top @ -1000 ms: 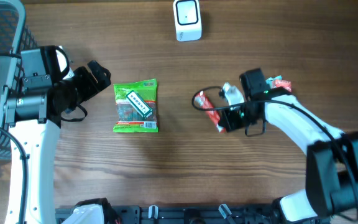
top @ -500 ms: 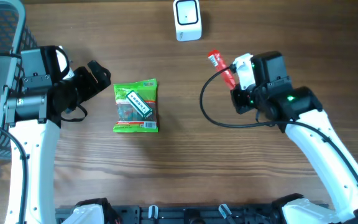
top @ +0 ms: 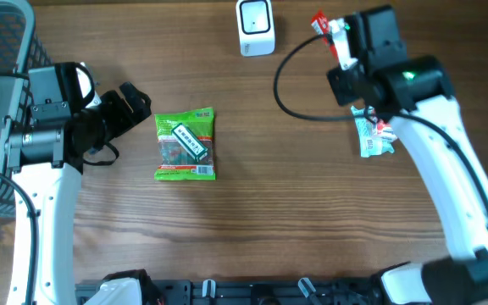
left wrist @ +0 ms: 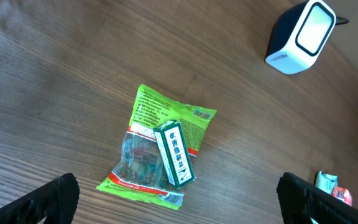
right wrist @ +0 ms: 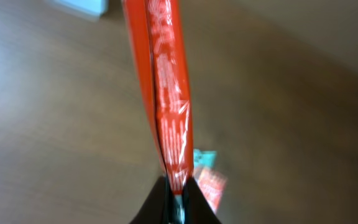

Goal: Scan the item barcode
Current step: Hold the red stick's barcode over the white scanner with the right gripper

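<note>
table point(top: 244, 229): wood, scanner point(top: 255, 25) at far edge
change: red packet point(top: 318, 20) now lifted up beside scanner
right gripper point(top: 335, 31): clamped on red packet
left gripper point(top: 138, 106): wide open, empty

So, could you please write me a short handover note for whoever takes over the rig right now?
Left gripper: jaws open, empty, beside the green snack packet lying on the table.
Right gripper: jaws shut on a red packet, held above the table close to the white barcode scanner.
Done: red packet picked up.
Left: present its barcode to the scanner's window; no scan is evident yet.
</note>
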Controlling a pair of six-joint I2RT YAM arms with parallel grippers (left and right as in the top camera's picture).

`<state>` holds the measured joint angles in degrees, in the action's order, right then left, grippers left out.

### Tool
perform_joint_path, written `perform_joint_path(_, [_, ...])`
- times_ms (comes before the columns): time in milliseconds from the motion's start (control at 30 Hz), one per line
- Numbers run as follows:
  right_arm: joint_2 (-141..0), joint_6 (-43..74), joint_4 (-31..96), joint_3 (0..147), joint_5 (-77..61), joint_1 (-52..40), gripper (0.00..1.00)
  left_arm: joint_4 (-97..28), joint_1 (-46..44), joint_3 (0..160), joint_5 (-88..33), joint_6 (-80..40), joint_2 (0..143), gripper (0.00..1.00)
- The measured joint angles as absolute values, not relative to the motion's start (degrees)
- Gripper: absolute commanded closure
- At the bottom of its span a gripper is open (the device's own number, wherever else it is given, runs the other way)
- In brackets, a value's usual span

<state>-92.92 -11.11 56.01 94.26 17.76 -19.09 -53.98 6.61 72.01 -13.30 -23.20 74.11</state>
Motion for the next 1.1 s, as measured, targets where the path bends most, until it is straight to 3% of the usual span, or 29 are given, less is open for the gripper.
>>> perform_joint_path(367, [-105.5,-24.0,27.5,94.9,36.5,-28.4,0.96,-54.0,6.6,72.0,-13.3,-23.2,74.1,0.00])
perform_joint_path(767, [-122.6,-42.8,4.4,95.2,45.9,-29.7,0.96,-54.0,6.6,72.0,-13.3,-23.2,74.1,0.00])
perform_joint_path(1100, [-131.1,-52.8,-6.1,95.2,47.9,-29.7,0.96,-54.0,6.6,72.0,-13.3,-23.2,74.1,0.00])
